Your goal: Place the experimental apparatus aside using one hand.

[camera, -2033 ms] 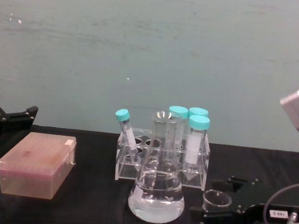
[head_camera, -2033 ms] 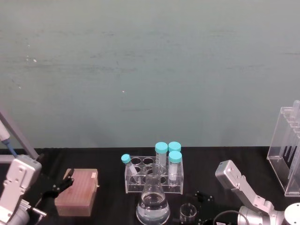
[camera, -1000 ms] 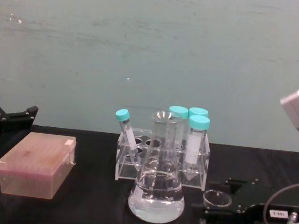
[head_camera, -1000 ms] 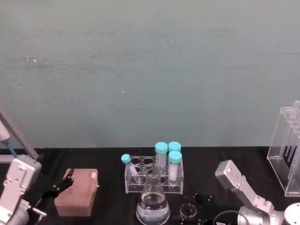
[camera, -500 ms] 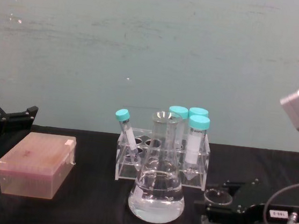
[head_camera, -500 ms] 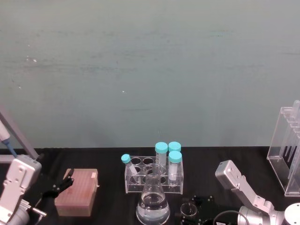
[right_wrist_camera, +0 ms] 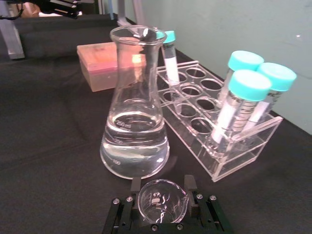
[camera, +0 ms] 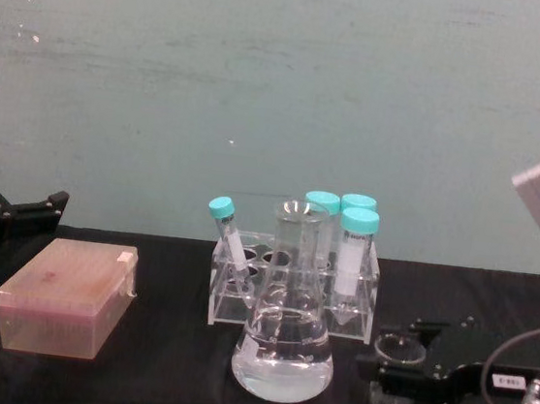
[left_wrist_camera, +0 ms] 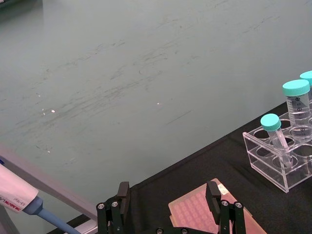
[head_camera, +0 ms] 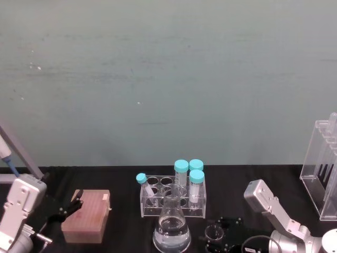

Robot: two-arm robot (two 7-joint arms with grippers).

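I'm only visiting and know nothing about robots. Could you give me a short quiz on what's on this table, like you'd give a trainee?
1. True or false: all four teal-capped tubes stand upright in the clear rack.
2. Which thing sits between the fingers of the right gripper?
A. a teal-capped tube
B. the small glass beaker
C. the clear rack
3. In one word: which gripper hangs open near the pink tip box?

Key
1. False: one tube leans, the other three stand upright.
2. B.
3. Left: the left gripper hangs over the box with its fingers spread.
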